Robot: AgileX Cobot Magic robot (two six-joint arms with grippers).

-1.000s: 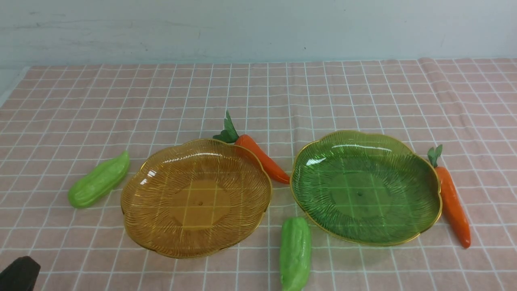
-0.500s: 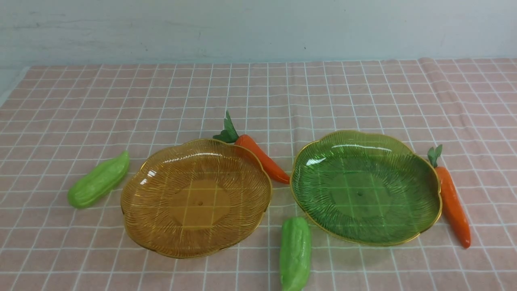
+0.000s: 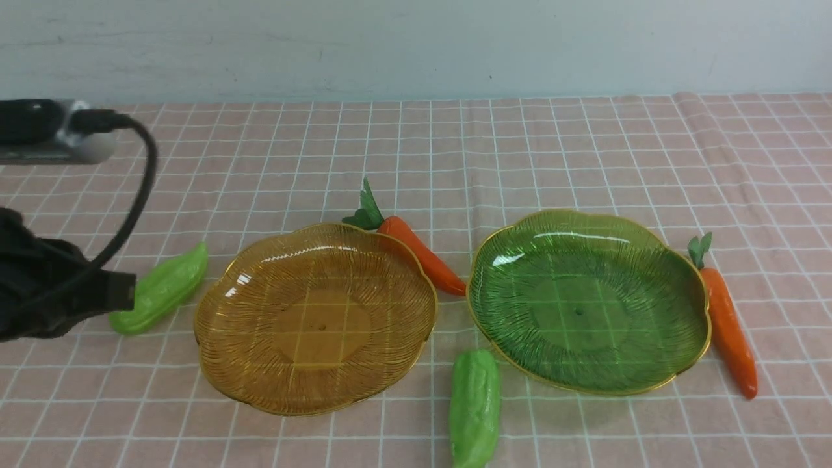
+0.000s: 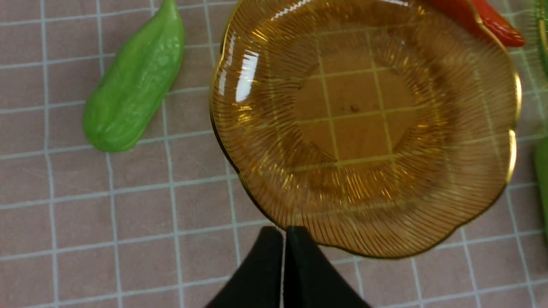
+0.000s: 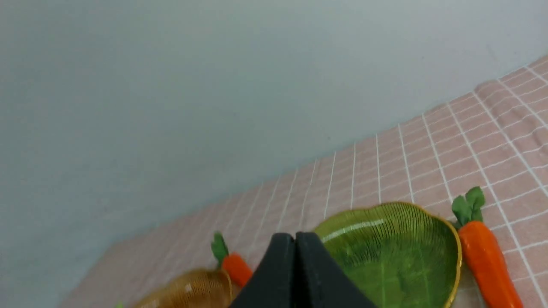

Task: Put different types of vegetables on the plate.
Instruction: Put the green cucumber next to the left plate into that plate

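Observation:
Two empty plates lie on the cloth, an amber plate (image 3: 318, 325) and a green plate (image 3: 585, 305). One light-green gourd (image 3: 162, 286) lies left of the amber plate, another gourd (image 3: 476, 406) by the front edge between the plates. An orange carrot (image 3: 422, 257) lies between the plates at the back, a second carrot (image 3: 728, 325) right of the green plate. My left arm (image 3: 52, 286) covers the left gourd's near end. The left gripper (image 4: 284, 233) is shut and empty, above the amber plate's (image 4: 364, 119) rim, apart from the gourd (image 4: 135, 81). The right gripper (image 5: 295, 237) is shut and empty, with the green plate (image 5: 398, 256) and carrot (image 5: 486, 256) beyond it.
A pink checked cloth (image 3: 416, 143) covers the table up to a pale wall (image 3: 416, 45). It has a raised fold (image 3: 708, 136) at the back right. A black cable (image 3: 140, 195) loops from my left arm.
My left arm has come into the front view at the left and now overlaps the left gourd's end. Plates and vegetables have not moved.

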